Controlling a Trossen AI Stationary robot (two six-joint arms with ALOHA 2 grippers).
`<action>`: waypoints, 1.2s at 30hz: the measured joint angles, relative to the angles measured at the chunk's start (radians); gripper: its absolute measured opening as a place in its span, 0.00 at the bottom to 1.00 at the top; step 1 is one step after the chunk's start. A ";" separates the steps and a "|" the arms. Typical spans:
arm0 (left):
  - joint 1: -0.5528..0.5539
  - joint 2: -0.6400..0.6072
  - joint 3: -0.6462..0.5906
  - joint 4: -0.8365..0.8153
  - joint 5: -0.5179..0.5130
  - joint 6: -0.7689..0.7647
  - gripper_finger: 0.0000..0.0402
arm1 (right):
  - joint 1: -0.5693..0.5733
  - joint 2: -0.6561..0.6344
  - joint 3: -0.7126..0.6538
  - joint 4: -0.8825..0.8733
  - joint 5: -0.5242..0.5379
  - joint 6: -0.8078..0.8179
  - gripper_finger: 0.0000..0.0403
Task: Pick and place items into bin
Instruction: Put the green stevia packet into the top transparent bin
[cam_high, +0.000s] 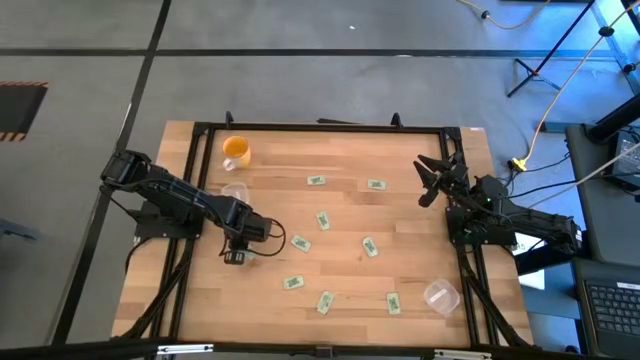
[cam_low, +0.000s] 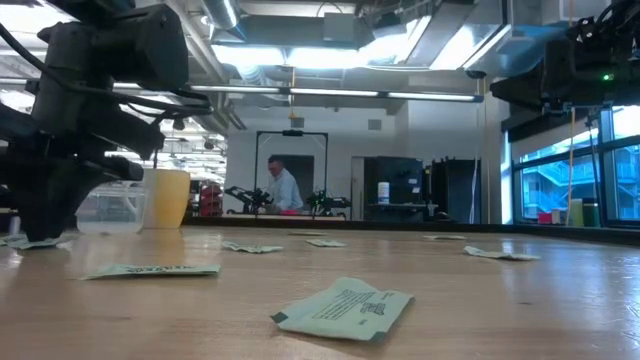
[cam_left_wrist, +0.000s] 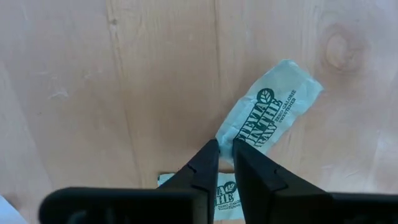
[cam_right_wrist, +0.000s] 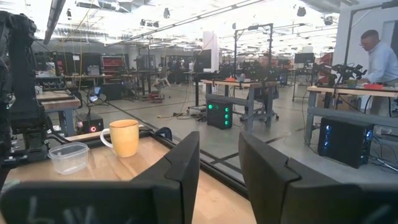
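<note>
High view, left to right: left gripper (cam_high: 236, 256) is down on the wooden worktop (cam_high: 400, 225), left of centre. Left wrist view shows its fingers (cam_left_wrist: 205, 168) nearly pressed together, only a thin gap, tips on the wood at the edge of a light green packet (cam_left_wrist: 268, 116); a second packet (cam_left_wrist: 221, 194) sits partly under the fingers. Can't tell if either is actually pinched.

Orange cup (cam_high: 235, 151) at the far-left corner, a small clear bin (cam_high: 234, 191) just in front of it. Both also in right wrist view: cup (cam_right_wrist: 124, 137), bin (cam_right_wrist: 68, 157).

Other packets lie scattered over the middle of the worktop, well apart, e.g. (cam_high: 316, 181), (cam_high: 375, 184), (cam_high: 323, 220), (cam_high: 369, 246), (cam_high: 293, 282), (cam_high: 392, 302). None visible in the clear bin.

Second clear bin (cam_high: 441, 296) at the near-right corner.

Right gripper (cam_high: 432, 180) hovers off the worktop at the right edge, fingers (cam_right_wrist: 180, 165) spread, nothing between them.

Low view: a person (cam_low: 282, 187) stands in the room behind.
</note>
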 joint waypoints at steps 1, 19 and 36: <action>0.000 0.000 0.000 0.000 0.001 0.001 0.09 | 0.000 0.000 0.000 0.000 0.000 0.000 0.29; 0.002 -0.032 0.030 -0.014 0.026 0.002 0.01 | 0.000 0.000 0.000 0.000 0.000 0.000 0.29; 0.131 -0.283 0.170 -0.444 -0.319 -0.353 0.01 | 0.000 0.000 0.000 0.000 0.000 0.000 0.29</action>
